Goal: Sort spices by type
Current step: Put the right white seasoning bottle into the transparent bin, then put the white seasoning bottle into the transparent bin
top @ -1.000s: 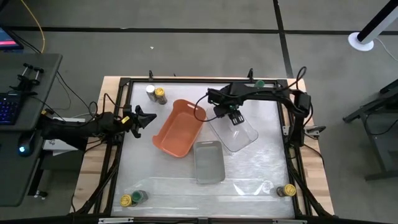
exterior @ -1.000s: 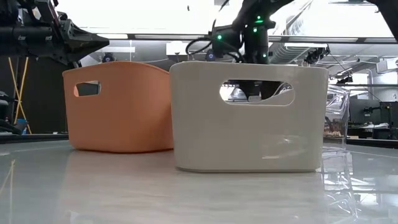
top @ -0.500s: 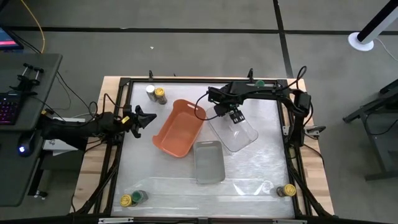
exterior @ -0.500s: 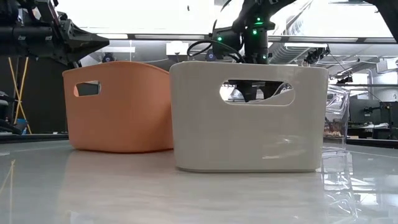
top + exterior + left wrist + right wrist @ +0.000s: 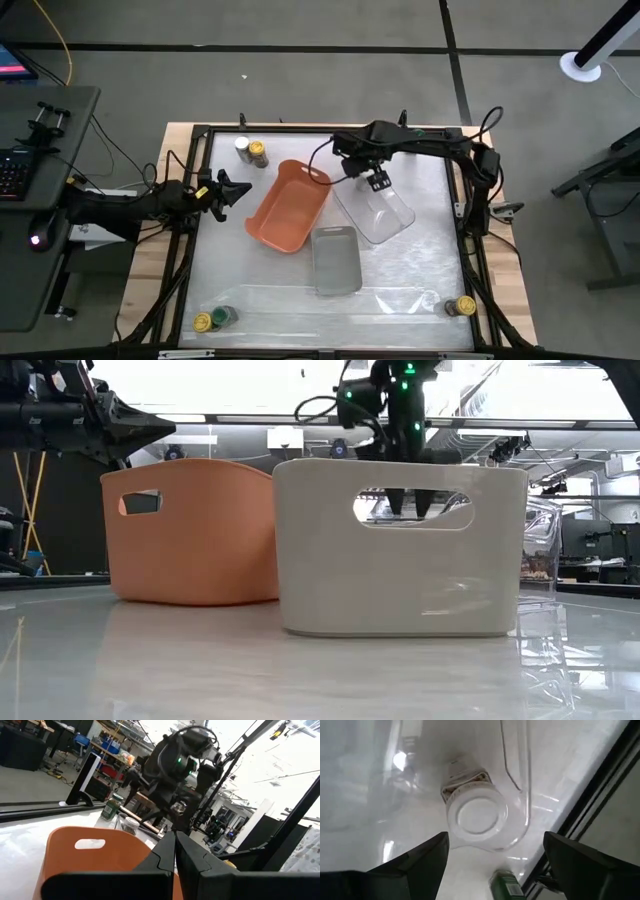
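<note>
The table (image 5: 400, 290) filled the middle of the high view, with three trays clustered at its centre: the orange tray (image 5: 287, 206) to the left, the grey tray (image 5: 336, 260) below it, and the clear tray (image 5: 378, 212) to the right. The right gripper (image 5: 378, 181) hung over the clear tray's upper end, its fingers spread wide and holding nothing. Directly beneath it, a white-lidded spice jar (image 5: 475, 812) stood inside the clear tray. The left gripper (image 5: 228, 190) waited at the table's left edge, fingers pressed together and empty. Two jars (image 5: 251, 151) stood at upper left, two more (image 5: 213, 319) at lower left, one jar (image 5: 461, 307) at lower right, and a green-lidded jar (image 5: 506, 885) just outside the clear tray.
</note>
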### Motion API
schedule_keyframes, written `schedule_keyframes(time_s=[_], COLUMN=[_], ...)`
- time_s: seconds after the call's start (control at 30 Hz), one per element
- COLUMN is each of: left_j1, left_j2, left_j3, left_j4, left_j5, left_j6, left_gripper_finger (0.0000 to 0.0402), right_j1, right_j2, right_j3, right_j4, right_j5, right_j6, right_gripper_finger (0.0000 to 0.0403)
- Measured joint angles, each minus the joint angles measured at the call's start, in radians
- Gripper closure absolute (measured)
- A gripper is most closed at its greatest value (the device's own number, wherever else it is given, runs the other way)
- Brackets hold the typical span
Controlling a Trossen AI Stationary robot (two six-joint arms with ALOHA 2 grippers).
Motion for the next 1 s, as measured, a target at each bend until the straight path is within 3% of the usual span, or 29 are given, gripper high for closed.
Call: schedule_keyframes(time_s=[0.2, 0.37, 0.7, 1.0], left_j1=[0.000, 0.000, 0.000, 0.000], left_j2=[0.000, 0.000, 0.000, 0.000], left_j3=[0.000, 0.000, 0.000, 0.000], left_j4=[0.000, 0.000, 0.000, 0.037], left_j5=[0.000, 0.000, 0.000, 0.000], left_j6=[0.000, 0.000, 0.000, -0.017], left_gripper_finger=[0.0401, 0.0401, 0.0401, 0.0401], right_j1=[-0.031, -0.062, -0.073, -0.067], right_j2=[0.000, 0.000, -0.001, -0.005], right_j3=[0.122, 0.200, 0.222, 0.221], right_j4=[-0.033, 0.038, 0.267, 0.254], right_j5=[-0.095, -0.222, -0.612, -0.635], right_j6=[0.081, 0.204, 0.470, 0.488], right_gripper_finger=[0.0081, 0.0080, 0.0080, 0.0098])
